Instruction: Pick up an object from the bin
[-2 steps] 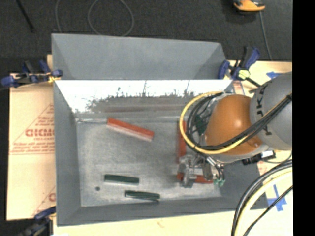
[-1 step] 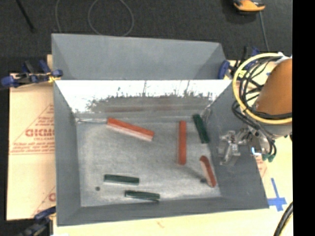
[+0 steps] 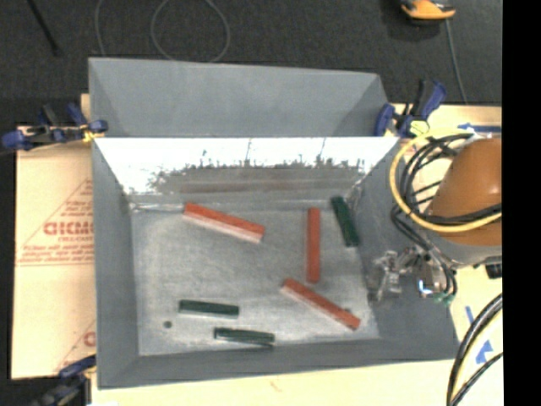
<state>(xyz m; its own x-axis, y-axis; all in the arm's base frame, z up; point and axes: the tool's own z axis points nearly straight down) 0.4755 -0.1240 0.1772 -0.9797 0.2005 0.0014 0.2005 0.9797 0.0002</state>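
My gripper (image 3: 387, 277) hangs over the bin's sloping right wall, just right of the floor. Nearest to it on the floor is a red bar (image 3: 319, 303) lying slantwise, its right end a little left of and below the gripper. A second red bar (image 3: 314, 244) lies almost straight up and down, further left. A dark green bar (image 3: 344, 220) lies tilted near the back right corner, up and left of the gripper. Nothing shows in the gripper's grasp.
A third red bar (image 3: 224, 222) lies slantwise at the back left. Two dark green bars (image 3: 208, 309) (image 3: 243, 337) lie flat near the front left, with a small dark speck (image 3: 166, 325) beside them. The arm with its orange cover and cables stands at the right.
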